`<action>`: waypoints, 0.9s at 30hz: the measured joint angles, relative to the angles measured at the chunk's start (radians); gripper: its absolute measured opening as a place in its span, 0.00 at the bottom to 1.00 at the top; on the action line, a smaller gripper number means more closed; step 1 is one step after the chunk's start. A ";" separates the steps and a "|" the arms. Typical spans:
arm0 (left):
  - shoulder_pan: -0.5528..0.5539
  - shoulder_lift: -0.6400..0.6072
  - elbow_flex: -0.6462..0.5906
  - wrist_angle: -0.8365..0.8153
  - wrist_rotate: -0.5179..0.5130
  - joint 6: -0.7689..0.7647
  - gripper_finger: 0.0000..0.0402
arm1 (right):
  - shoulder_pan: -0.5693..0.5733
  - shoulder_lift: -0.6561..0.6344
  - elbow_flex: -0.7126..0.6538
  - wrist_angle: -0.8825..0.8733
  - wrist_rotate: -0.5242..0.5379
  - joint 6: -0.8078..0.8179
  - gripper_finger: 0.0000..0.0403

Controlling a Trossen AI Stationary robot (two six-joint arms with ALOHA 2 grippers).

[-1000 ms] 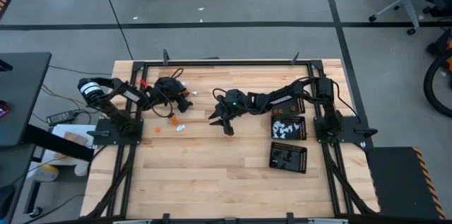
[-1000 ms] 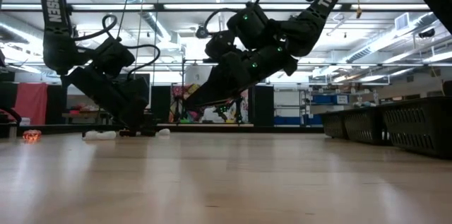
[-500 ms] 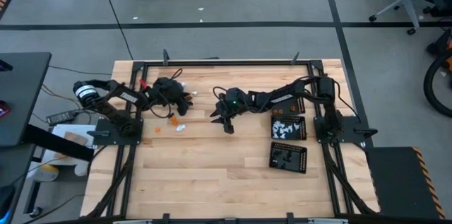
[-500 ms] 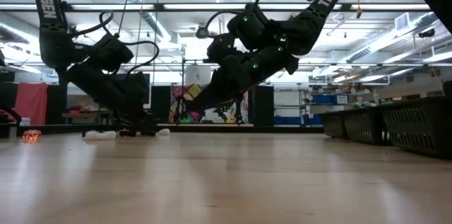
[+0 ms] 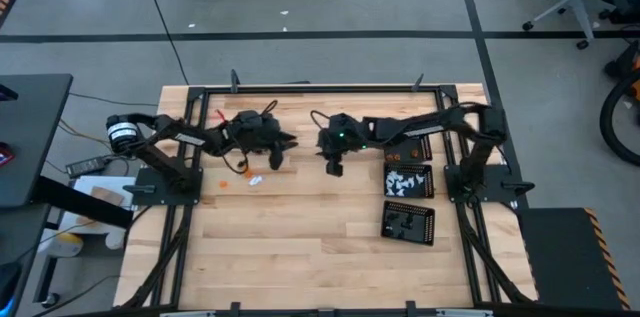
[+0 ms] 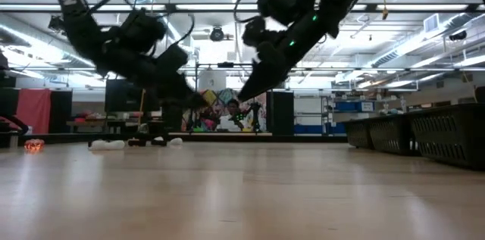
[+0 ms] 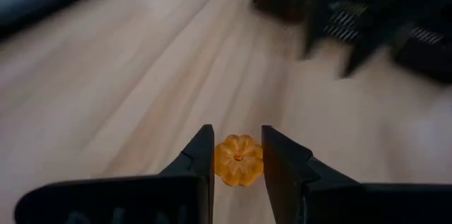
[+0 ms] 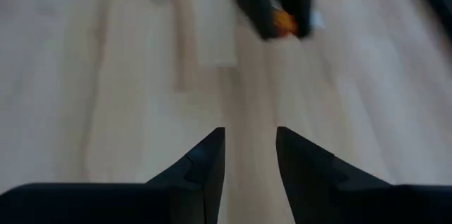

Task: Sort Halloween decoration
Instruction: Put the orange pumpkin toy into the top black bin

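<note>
The Halloween decoration is a set of tiny pieces. An orange pumpkin piece [image 7: 239, 159] is between the fingers of my left gripper [image 5: 277, 159], above the table left of centre. Loose on the wood to its left and nearer the front lie orange pieces [image 5: 222, 183] and a white piece [image 5: 255, 181]. My right gripper [image 8: 249, 152] hangs open over bare wood near the table's middle [image 5: 333, 165], facing the left gripper, with nothing between its fingers. My left gripper pinches the pumpkin piece by two opposite sides [image 7: 220, 162] between its two fingers [image 7: 201, 155]. The fingers slant down toward the table's right. The piece is lifted clear of the wood, its ribbed top facing the wrist camera.
Two black perforated trays stand at the right, one [image 5: 431, 193] with white pieces, one [image 5: 430, 239] with dark pieces; a third [image 5: 420, 147] lies partly under the right arm. A black frame rail [image 5: 320, 88] edges the table. Bare wood [image 5: 300, 247] fills the near half.
My left gripper has risen from the loose pieces and swung toward the table's right, tipping closer to level, with the orange pumpkin piece now clear of the wood. My right gripper has also risen and tipped more steeply down.
</note>
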 joint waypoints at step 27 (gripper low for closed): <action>-0.303 0.651 0.967 -0.080 0.167 0.205 0.19 | 0.026 -0.660 0.000 -0.951 0.249 0.412 0.33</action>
